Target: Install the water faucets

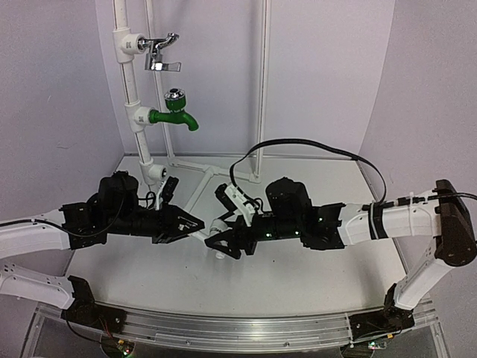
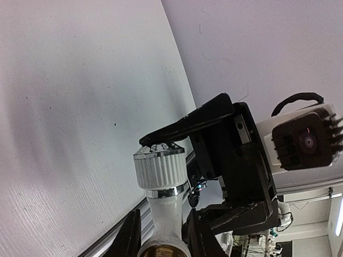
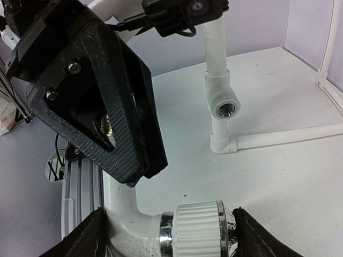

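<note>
One white water faucet (image 1: 218, 226) with a ribbed knob and chrome ring is held between both grippers over the middle of the table. My left gripper (image 1: 195, 224) is shut on its neck just above the brass threaded end, with the fingers (image 2: 130, 238) on either side of the white body (image 2: 163, 211). My right gripper (image 1: 223, 240) is shut on the same faucet lengthwise. One of its fingers (image 3: 80, 241) presses the elbow and the other rests against the knob's chrome cap (image 3: 229, 230). The knob (image 3: 198, 231) lies on its side in the right wrist view.
A white pipe stand (image 1: 128, 74) rises at the back left, carrying a chrome lever tap (image 1: 159, 54) and a green tap (image 1: 173, 113). An open threaded fitting (image 3: 225, 108) sits low on the stand, also visible as a fitting (image 1: 154, 173) behind the left arm. Base pipes (image 1: 216, 170) lie on the table.
</note>
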Action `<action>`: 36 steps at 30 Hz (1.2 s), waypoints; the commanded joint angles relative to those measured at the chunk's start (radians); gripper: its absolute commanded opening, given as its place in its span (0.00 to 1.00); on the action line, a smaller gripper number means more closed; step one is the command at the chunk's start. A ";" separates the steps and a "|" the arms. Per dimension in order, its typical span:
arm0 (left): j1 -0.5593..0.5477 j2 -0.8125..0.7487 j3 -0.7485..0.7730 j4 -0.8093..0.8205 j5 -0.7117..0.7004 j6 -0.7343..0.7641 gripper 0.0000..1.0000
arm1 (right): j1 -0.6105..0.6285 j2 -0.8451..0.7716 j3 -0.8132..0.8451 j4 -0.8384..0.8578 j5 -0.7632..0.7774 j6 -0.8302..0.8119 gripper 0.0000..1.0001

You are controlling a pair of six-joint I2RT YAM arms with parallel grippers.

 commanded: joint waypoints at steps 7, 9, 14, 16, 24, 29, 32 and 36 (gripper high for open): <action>-0.005 -0.090 0.007 0.057 -0.038 0.040 0.00 | 0.002 0.029 0.065 0.015 0.145 0.210 0.78; -0.005 -0.118 -0.004 0.084 -0.061 0.070 0.00 | -0.003 0.025 0.068 -0.013 0.113 0.299 0.96; -0.005 -0.204 -0.075 0.267 -0.116 0.118 0.00 | -0.008 -0.016 -0.025 0.188 -0.048 0.587 0.98; -0.005 -0.214 -0.087 0.316 -0.113 0.132 0.00 | -0.011 -0.029 -0.074 0.322 -0.093 0.681 0.98; -0.005 -0.177 -0.077 0.407 -0.044 0.159 0.00 | -0.044 0.126 -0.046 0.907 -0.267 0.978 0.83; -0.005 -0.190 -0.100 0.452 -0.044 0.154 0.00 | -0.046 0.204 -0.022 1.063 -0.286 1.043 0.67; -0.005 -0.186 -0.103 0.458 -0.031 0.155 0.00 | -0.046 0.217 -0.009 1.075 -0.277 1.037 0.63; -0.005 -0.187 -0.112 0.467 -0.024 0.153 0.00 | -0.050 0.211 -0.001 1.082 -0.265 1.019 0.63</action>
